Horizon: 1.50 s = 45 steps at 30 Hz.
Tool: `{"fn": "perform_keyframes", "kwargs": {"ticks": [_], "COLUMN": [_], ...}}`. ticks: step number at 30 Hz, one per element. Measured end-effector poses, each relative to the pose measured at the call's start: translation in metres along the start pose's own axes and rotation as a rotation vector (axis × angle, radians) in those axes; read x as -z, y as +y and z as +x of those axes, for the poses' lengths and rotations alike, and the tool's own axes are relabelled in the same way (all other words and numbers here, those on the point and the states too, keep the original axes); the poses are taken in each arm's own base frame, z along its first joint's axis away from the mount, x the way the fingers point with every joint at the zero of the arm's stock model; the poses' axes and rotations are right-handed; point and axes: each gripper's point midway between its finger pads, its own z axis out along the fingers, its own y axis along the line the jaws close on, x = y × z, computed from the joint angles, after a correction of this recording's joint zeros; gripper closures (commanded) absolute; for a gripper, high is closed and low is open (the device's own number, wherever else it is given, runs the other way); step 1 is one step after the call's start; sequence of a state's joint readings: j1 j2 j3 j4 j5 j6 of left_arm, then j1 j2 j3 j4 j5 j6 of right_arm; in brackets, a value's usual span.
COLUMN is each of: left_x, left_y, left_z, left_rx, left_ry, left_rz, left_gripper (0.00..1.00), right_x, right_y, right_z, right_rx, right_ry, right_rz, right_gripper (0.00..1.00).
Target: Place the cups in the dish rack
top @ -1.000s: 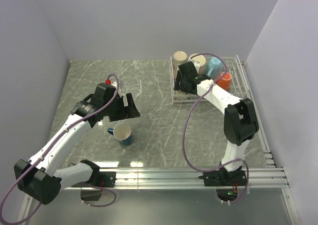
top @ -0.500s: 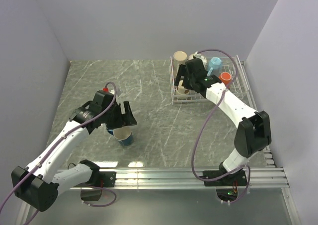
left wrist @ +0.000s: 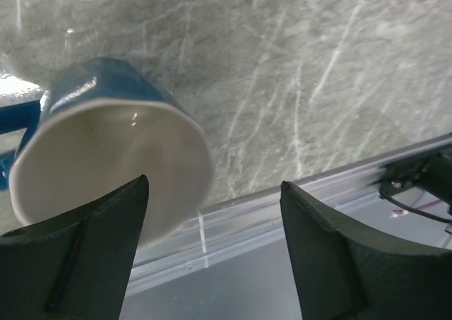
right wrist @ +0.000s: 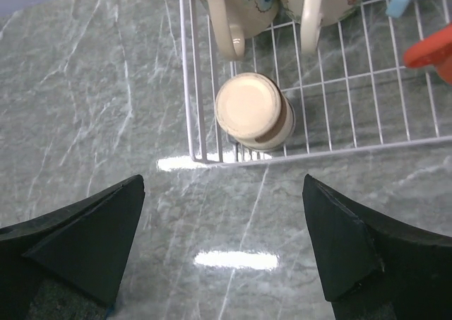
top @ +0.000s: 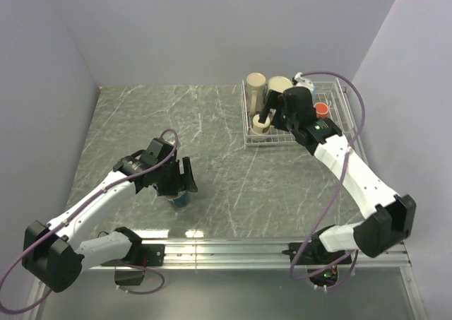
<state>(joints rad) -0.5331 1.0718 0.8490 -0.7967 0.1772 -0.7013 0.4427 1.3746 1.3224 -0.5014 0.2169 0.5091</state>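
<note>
The dark blue mug (left wrist: 113,143) on the counter (left wrist: 318,66) is being straddled at its rim by the spread left pincer (left wrist: 213,186), apparently awaiting closure and lifting.

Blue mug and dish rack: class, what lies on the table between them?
Nothing: the top view shows only bare marble table between the blue mug and the dish rack.

Six cups (right wrist: 254,113); one dish rack (right wrist: 353,80).

A dark blue mug (left wrist: 106,150), whitish inside; grey white-veined table (top: 212,129); white rack (right wrist: 339,149); cream mug (right wrist: 254,115)
</note>
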Motion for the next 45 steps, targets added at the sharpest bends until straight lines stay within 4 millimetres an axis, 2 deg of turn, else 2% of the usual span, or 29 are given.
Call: {"fn": "perform_keyframes", "kwargs": {"ticks": [5,7,8,10,14,15,17,21,24,26,28,30,33,37,39,42,45], "left_x": [-0.018,-0.024,-0.028,-0.034,-0.043,-0.043,-0.038,-0.035,-0.025,-0.012,0.004,0.024,0.060,0.109,0.127,0.140,0.142], "left_y": [0.012,0.017,0.022,0.027,0.032,0.032,0.033,0.031,0.023,0.009,-0.017,-0.048,-0.088,-0.131,-0.148,-0.164,-0.174], "left_z": [0.001,0.001,0.002,0.003,0.001,-0.001,-0.007,-0.015,-0.022,-0.037,-0.062,-0.089,-0.115,-0.125,-0.124,-0.120,-0.119], "left_rx": [0.025,0.030,0.030,0.031,0.011,0.003,-0.006,-0.017,-0.027,-0.042,-0.064,-0.084,-0.122,-0.183,-0.208,-0.224,-0.226], "left_ry": [0.030,0.041,0.053,0.064,0.074,0.069,0.049,0.034,0.039,0.007,-0.064,-0.158,-0.303,-0.452,-0.494,-0.510,-0.502], "left_rz": [-0.075,-0.110,-0.133,-0.160,-0.195,-0.202,-0.224,-0.233,-0.234,-0.207,-0.132,-0.008,0.198,0.455,0.571,0.686,0.755], "left_gripper": [0.33,0.41,0.49,0.54,0.78,0.90,0.99,1.00,1.00,0.99,1.00,0.99,0.99,1.00,0.99,0.99,0.99], "right_x": [0.018,0.020,0.021,0.023,0.031,0.033,0.038,0.045,0.049,0.053,0.060,0.070,0.086,0.103,0.109,0.112,0.115], "right_y": [-0.015,-0.023,-0.028,-0.036,-0.050,-0.053,-0.056,-0.057,-0.055,-0.048,-0.034,-0.011,0.030,0.079,0.095,0.107,0.120], "right_z": [0.016,0.029,0.036,0.047,0.060,0.061,0.060,0.054,0.052,0.049,0.042,0.031,0.021,0.025,0.030,0.036,0.032], "right_rx": [-0.001,0.007,0.011,0.017,0.022,0.024,0.022,0.015,0.014,0.008,-0.009,-0.045,-0.120,-0.281,-0.372,-0.462,-0.523], "right_ry": [0.011,0.037,0.050,0.072,0.092,0.093,0.089,0.065,0.067,0.076,0.082,0.093,0.133,0.249,0.311,0.398,0.445], "right_rz": [0.006,0.023,0.031,0.047,0.069,0.074,0.080,0.073,0.063,0.032,-0.034,-0.135,-0.320,-0.568,-0.662,-0.723,-0.779], "right_gripper": [0.00,0.00,0.00,0.00,0.00,0.00,0.00,0.00,0.00,0.00,0.00,0.00,0.00,0.00,0.00,0.00,0.00]}}
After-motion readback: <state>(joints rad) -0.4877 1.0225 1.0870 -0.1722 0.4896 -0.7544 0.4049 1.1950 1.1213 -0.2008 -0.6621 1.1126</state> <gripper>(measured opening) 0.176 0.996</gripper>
